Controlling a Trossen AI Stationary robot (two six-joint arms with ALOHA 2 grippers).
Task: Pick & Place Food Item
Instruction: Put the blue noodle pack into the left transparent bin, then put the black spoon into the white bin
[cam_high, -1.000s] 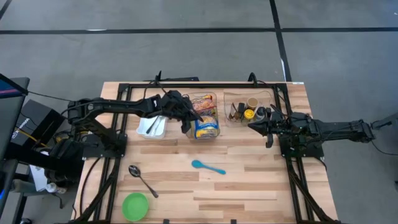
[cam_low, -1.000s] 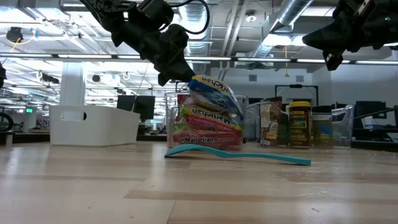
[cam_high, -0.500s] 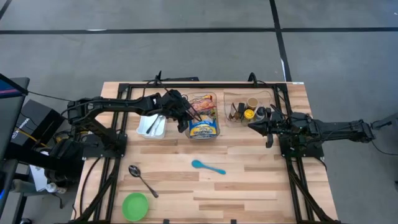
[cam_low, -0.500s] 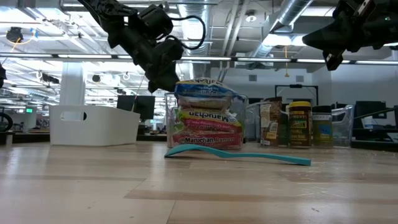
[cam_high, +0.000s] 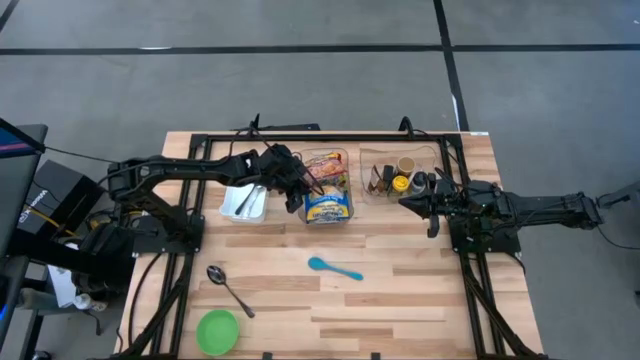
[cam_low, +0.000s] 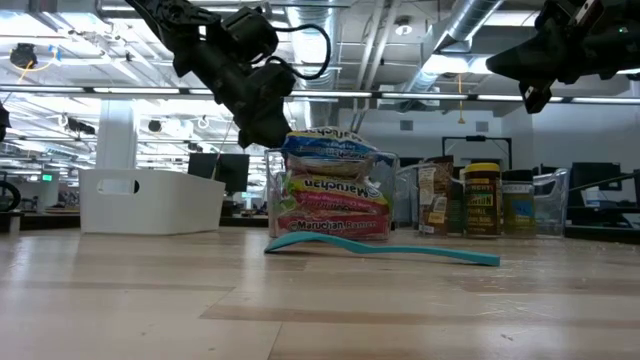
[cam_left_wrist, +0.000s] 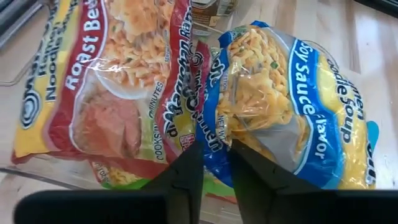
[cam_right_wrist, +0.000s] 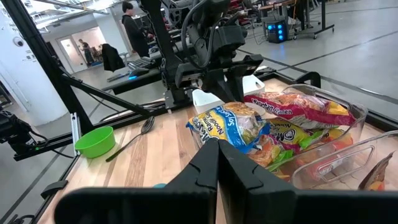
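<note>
Left gripper (cam_high: 298, 192) seen narrowly parted at blue soy sauce noodle packet (cam_high: 328, 207) edge, grip unclear; right gripper (cam_high: 407, 201) closed, parked.

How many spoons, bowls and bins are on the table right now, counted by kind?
Spoons: 2, a blue spoon and a metal spoon
Bowls: 1, a green bowl
Bins: 3, a white bin, a clear noodle bin and a clear jar bin
Total: 6
</note>
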